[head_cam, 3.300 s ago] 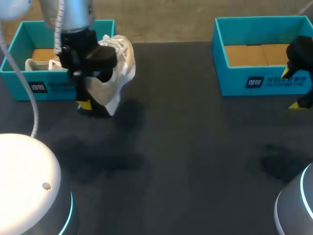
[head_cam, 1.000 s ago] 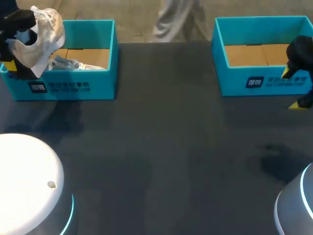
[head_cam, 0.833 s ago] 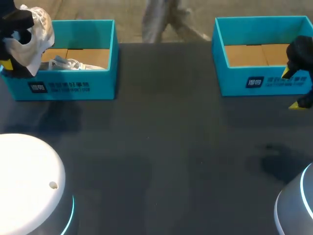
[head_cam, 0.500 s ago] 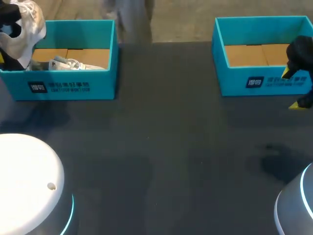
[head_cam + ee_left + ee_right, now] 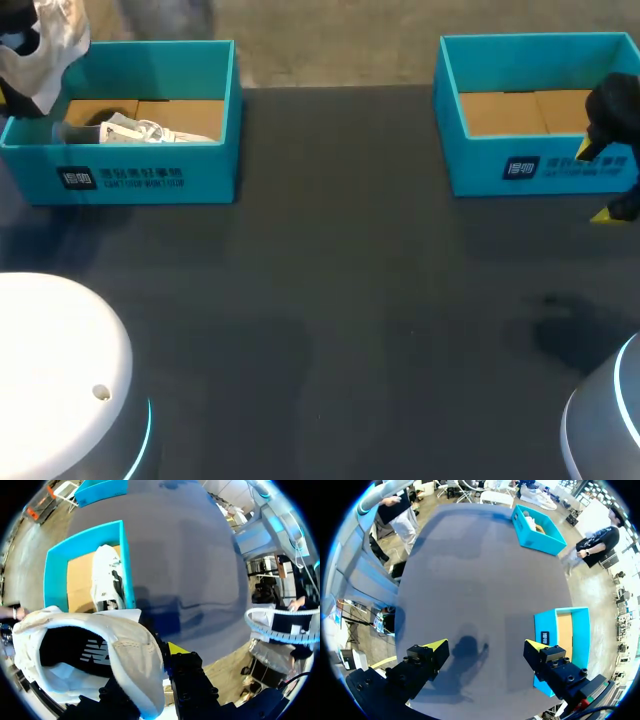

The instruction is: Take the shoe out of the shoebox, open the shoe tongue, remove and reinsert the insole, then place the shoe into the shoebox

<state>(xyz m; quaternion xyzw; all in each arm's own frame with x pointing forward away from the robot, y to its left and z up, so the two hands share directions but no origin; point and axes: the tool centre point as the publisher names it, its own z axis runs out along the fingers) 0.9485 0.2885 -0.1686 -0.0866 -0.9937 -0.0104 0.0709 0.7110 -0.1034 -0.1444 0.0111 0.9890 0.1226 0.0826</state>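
Left gripper [image 5: 167,652] clamps the shoe [image 5: 125,650] above the shoebox [image 5: 150,178], far-left corner of the tabletop [image 5: 330,300]; right gripper [image 5: 485,647] hangs spread, empty. We judge this the placing step: lower, then release.

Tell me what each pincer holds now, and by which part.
Left pincer grips the white shoe by the side wall of its opening; the inner finger is hidden. Right pincer is open and empty.

Held shoe [image 5: 127,645]: off-white upper, black lining, white logo on insole. Boxed shoe [image 5: 150,131]: white, black detail. Left shoebox [image 5: 215,170] and right shoebox [image 5: 480,165]: teal, tan floors. Counter [image 5: 350,300] I read as dark grey.
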